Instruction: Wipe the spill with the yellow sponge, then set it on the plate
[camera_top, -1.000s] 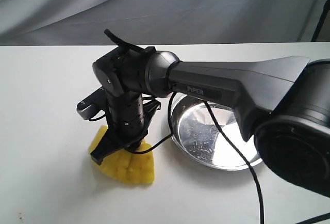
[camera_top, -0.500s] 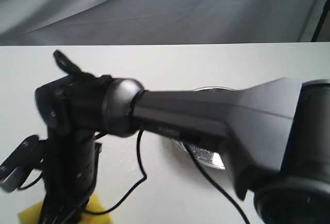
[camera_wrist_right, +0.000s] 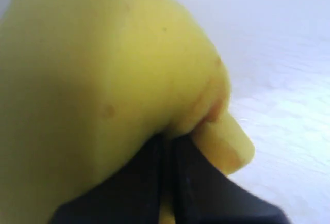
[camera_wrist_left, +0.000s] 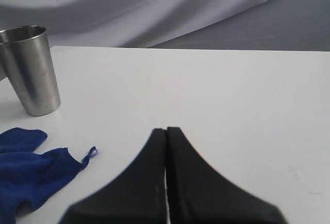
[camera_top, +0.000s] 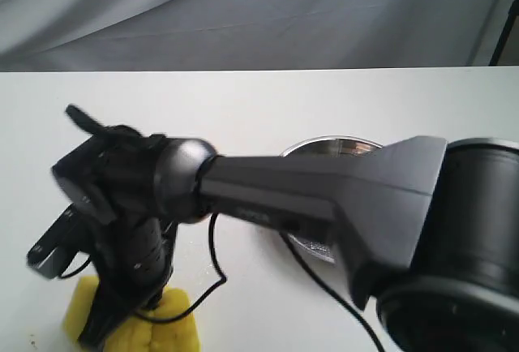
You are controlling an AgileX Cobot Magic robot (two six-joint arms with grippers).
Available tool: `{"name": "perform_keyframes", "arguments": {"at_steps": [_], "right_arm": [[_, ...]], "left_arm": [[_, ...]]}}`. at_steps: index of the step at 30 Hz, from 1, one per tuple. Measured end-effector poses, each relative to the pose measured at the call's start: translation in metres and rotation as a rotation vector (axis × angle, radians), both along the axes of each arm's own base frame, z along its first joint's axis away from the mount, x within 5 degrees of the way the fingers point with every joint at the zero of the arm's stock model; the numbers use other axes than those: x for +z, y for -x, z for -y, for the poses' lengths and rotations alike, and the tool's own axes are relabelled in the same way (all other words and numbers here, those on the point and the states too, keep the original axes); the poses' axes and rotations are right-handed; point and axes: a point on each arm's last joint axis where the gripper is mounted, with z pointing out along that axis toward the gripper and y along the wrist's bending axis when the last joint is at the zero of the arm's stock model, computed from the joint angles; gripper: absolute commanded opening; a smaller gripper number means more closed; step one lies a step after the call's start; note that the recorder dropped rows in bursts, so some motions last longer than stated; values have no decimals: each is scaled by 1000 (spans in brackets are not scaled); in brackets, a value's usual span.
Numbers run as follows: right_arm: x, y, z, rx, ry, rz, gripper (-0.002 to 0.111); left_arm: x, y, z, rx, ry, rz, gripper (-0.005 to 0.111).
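The yellow sponge lies squashed on the white table at the lower left of the exterior view, and it fills the right wrist view. My right gripper reaches across from the right and is shut on the sponge, pinching it against the table. The plate shows only as a shiny rim and a sliver behind the right arm. The spill is hidden. My left gripper is shut with nothing in it, above bare table.
The right arm spans much of the exterior view. The left wrist view holds a steel cup and a crumpled blue cloth. A grey backdrop hangs behind the table.
The right arm has swung left and toward the table's front, dragging the sponge with it from beside the plate to the lower left. The arm now hides most of the plate.
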Motion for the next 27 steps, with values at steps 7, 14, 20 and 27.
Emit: {"name": "perform_keyframes", "arguments": {"at_steps": [7, 14, 20, 27], "right_arm": [[-2, -63, 48, -196, 32, -21, 0], [22, -97, 84, -277, -20, -29, 0], [111, -94, 89, -237, -298, 91, 0], [195, -92, 131, -263, -383, 281, 0]], "left_arm": [[0, 0, 0, 0, 0, 0, 0], [0, 0, 0, 0, 0, 0, 0], [0, 0, 0, 0, 0, 0, 0], [0, 0, 0, 0, 0, 0, 0]]}}
